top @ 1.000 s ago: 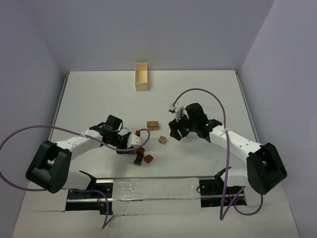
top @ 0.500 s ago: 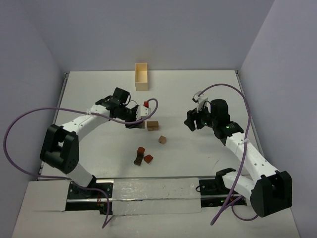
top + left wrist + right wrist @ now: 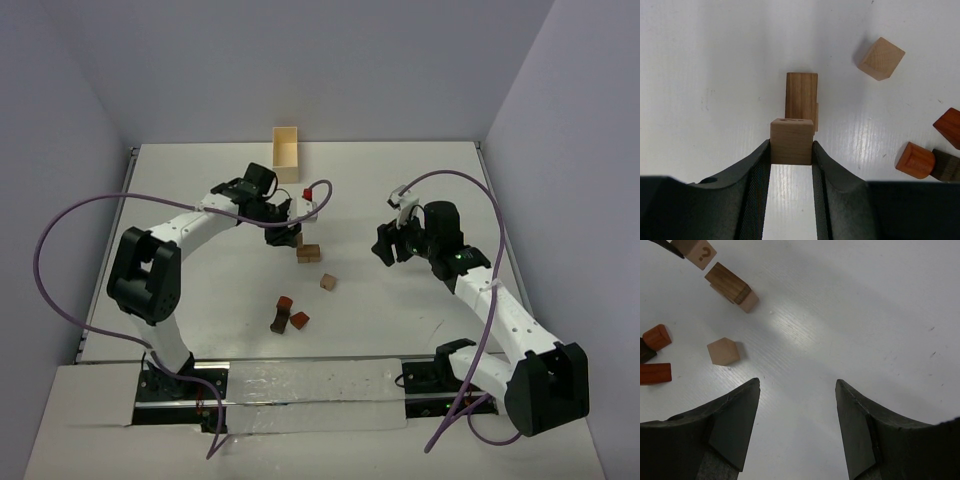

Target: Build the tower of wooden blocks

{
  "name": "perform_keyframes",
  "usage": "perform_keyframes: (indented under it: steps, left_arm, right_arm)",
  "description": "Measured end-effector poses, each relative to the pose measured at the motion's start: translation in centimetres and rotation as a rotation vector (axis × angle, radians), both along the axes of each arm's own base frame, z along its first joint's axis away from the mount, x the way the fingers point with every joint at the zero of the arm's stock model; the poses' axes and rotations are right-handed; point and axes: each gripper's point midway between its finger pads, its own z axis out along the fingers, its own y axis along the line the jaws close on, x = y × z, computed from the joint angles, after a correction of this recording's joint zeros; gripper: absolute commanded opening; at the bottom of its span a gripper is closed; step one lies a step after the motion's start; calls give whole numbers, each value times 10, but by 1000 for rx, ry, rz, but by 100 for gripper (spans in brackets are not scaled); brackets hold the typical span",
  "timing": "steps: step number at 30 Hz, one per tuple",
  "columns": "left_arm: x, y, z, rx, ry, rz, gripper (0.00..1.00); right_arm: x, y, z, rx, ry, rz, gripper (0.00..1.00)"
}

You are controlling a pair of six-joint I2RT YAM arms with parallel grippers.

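Note:
My left gripper (image 3: 284,238) (image 3: 791,146) is shut on a light tan cube (image 3: 791,141) and holds it above the table, just short of a brown rectangular block (image 3: 801,100) that lies on a tan block (image 3: 308,254). The held cube shows a question mark in the right wrist view (image 3: 696,252). A loose tan cube (image 3: 328,282) (image 3: 881,58) (image 3: 723,351) lies to the right. Reddish-brown pieces (image 3: 290,316) (image 3: 914,160) (image 3: 656,337) lie nearer the arms. My right gripper (image 3: 385,249) (image 3: 797,385) is open and empty over bare table.
A pale rectangular wooden box (image 3: 286,154) stands at the back of the white table (image 3: 420,180). Purple cables (image 3: 80,210) loop beside both arms. A dark piece (image 3: 946,165) lies among the reddish ones.

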Motion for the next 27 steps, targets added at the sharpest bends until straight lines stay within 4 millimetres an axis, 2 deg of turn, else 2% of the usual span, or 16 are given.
perform_keyframes:
  steps: [13, 27]
  left_arm:
    - [-10, -10, -21, 38, 45, -32, 21]
    - [-6, -12, -25, 58, 47, -25, 26]
  right_arm:
    - [-1, 2, -5, 2, 20, 14, 71]
    - [-1, 3, -5, 4, 21, 19, 71]
